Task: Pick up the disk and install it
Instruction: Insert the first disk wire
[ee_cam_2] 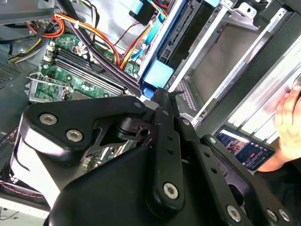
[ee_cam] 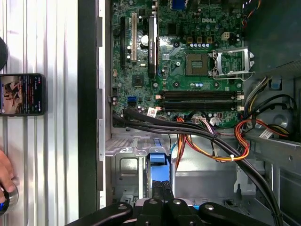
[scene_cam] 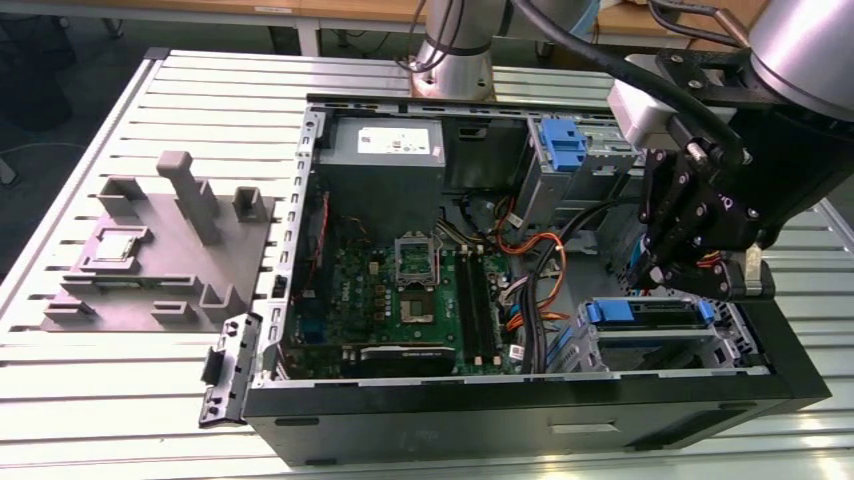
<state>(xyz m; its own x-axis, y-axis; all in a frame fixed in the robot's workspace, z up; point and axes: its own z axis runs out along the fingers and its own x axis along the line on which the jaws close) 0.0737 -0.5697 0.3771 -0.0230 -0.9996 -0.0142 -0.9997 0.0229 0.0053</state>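
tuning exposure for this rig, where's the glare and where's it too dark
Exterior view: glare on the slatted table, the case interior dimmer. Second wrist view: table slats blown white, the tool a black mass in front. First wrist view: motherboard evenly lit, table bright.

The arm [scene_cam: 814,60] angles in overhead, its claw [scene_cam: 694,280] pointing downward.

In the first wrist view the gripper [ee_cam: 161,205] covers the near end of the disk [ee_cam: 158,172], most of which is hidden edge-on inside the drive cage [ee_cam: 126,165], a hand [ee_cam: 4,176] is cut off by the picture's edge, and in the second wrist view the gripper overlaps part of the phone [ee_cam_2: 244,149].
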